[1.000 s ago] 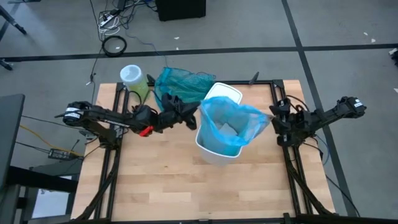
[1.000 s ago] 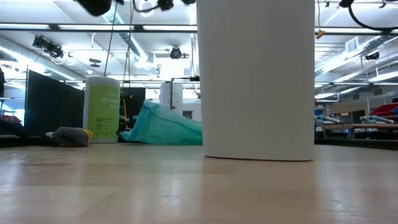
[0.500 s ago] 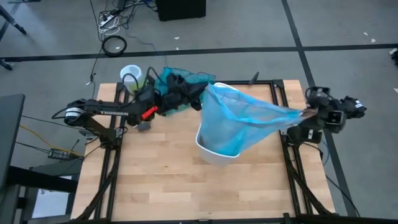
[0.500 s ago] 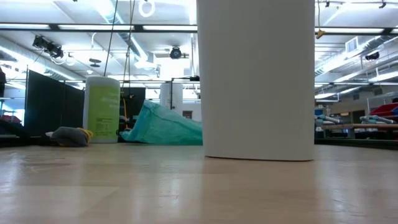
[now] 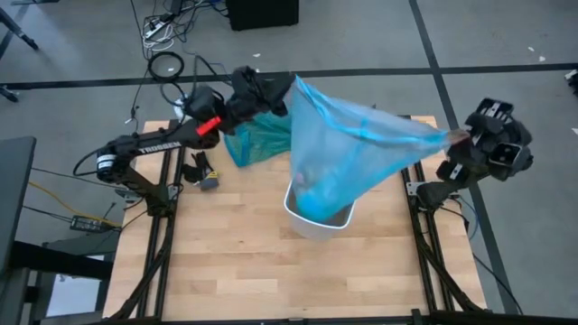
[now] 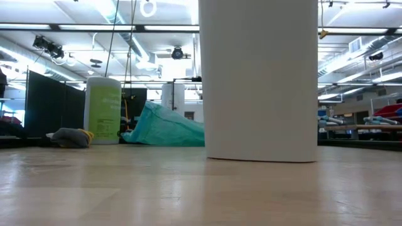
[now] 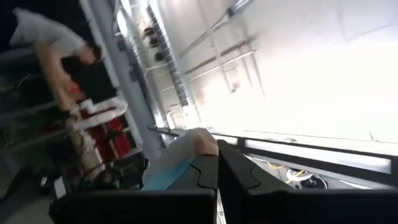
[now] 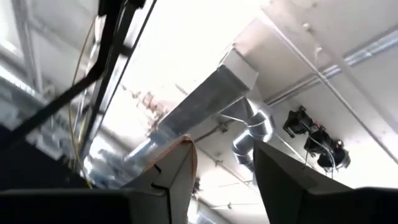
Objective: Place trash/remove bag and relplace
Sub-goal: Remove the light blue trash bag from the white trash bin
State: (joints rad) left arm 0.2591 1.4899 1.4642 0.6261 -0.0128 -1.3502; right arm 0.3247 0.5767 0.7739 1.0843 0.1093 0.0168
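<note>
A: Where was the bag [image 5: 361, 144]?

B: Strung between both arms above the bin [image 5: 318, 219], long axis running across the table, bottom end hanging into the bin w/ trash [image 5: 312, 191] showing thru as a blur. Thin, see-thru, light blue film, pulled taut.

A: Grips?

B: Left gripper [image 5: 284, 90] clamped on the rim at the far-left end. Right gripper [image 5: 456, 142] at the other end; film held between its fingers [image 8: 171, 174].

A: Bin?

B: White, smooth, rectangular. Lift needs to go straight up.
</note>
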